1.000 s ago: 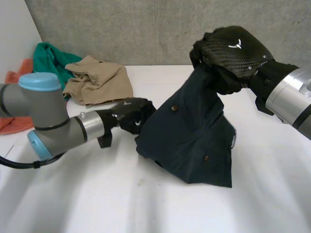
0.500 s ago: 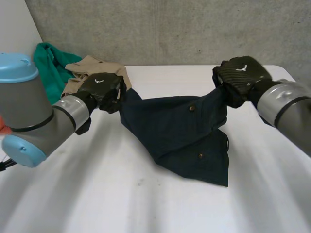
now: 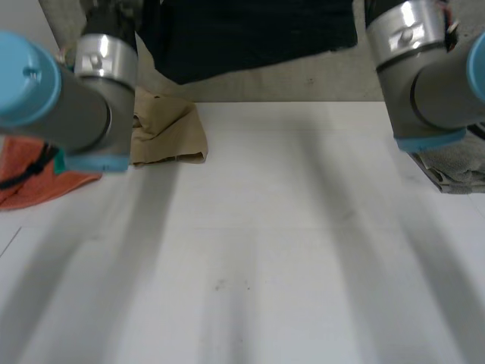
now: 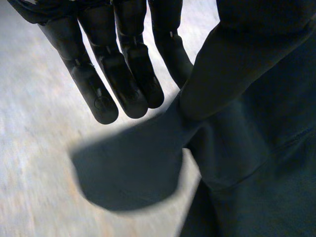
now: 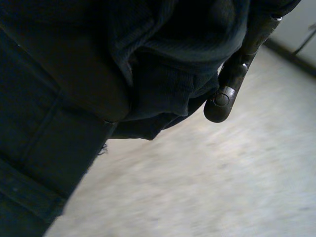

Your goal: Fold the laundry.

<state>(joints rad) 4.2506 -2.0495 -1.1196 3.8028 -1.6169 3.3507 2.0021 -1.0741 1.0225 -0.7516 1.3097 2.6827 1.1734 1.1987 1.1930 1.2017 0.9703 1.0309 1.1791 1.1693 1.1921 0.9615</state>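
Note:
A dark navy garment (image 3: 250, 38) hangs in the air above the far side of the white table (image 3: 265, 250), stretched between my two raised arms. In the left wrist view my left hand (image 4: 123, 64) has its fingers pointing down, and the garment (image 4: 247, 148) is pinched beside them and drapes below the palm. In the right wrist view the garment (image 5: 98, 74) is bunched in my right hand, with a finger (image 5: 237, 64) curled round the bundle. Most of that hand is under the cloth.
A tan garment (image 3: 170, 133) lies crumpled at the table's far left, behind my left arm (image 3: 76, 114). An orange cloth (image 3: 30, 186) lies off the left edge. A grey cloth lies on the table at the right edge, under my right arm (image 3: 424, 76).
Both arms have swung up and apart. The dark garment went from being held low over the table to hanging high above its far edge.

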